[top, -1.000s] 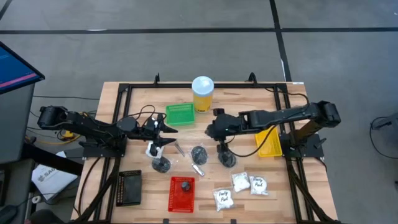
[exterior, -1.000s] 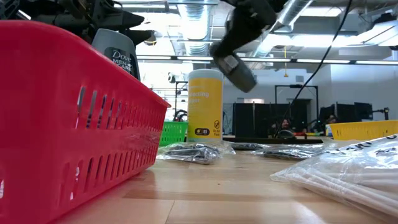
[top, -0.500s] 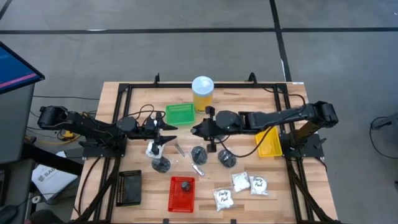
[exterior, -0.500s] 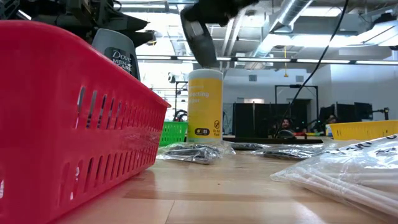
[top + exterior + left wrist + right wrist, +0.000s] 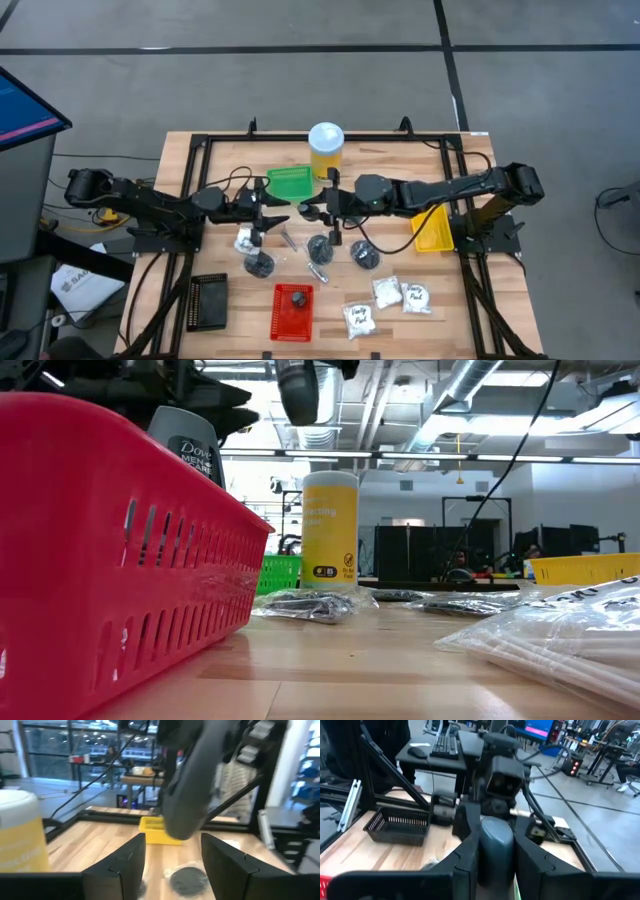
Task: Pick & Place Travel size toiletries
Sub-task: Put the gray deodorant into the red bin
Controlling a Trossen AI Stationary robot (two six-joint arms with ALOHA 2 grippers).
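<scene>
My right gripper (image 5: 312,210) reaches level over the table's middle, shut on a dark grey bottle (image 5: 298,392), one of the travel size toiletries. My left gripper (image 5: 278,212) faces it from the table's left and is open. Its fingers (image 5: 127,865) stand on either side of the space just below the bottle's lower end (image 5: 180,827); whether they touch it I cannot tell. On the table lie dark round pucks (image 5: 320,247), white sachets (image 5: 385,292) and a thin silvery tube (image 5: 318,272). Another dark bottle (image 5: 188,445) stands up out of the red tray (image 5: 293,310). My right gripper pinches the grey bottle between its two fingers, on the sides of its upper part (image 5: 495,837). The fingers come level from the table's right and lie across the bottle. The bottle hangs below them, slightly tilted and clear of the table.
A tall yellow jar (image 5: 326,150) and a green tray (image 5: 290,182) stand behind the grippers. A yellow tray (image 5: 432,230) lies at the right and a black tray (image 5: 208,300) at the near left. A white item (image 5: 243,240) lies under my left gripper.
My right gripper has tipped up from pointing down to nearly level. It has carried the bottle up and toward the table's left, close to my left gripper.
</scene>
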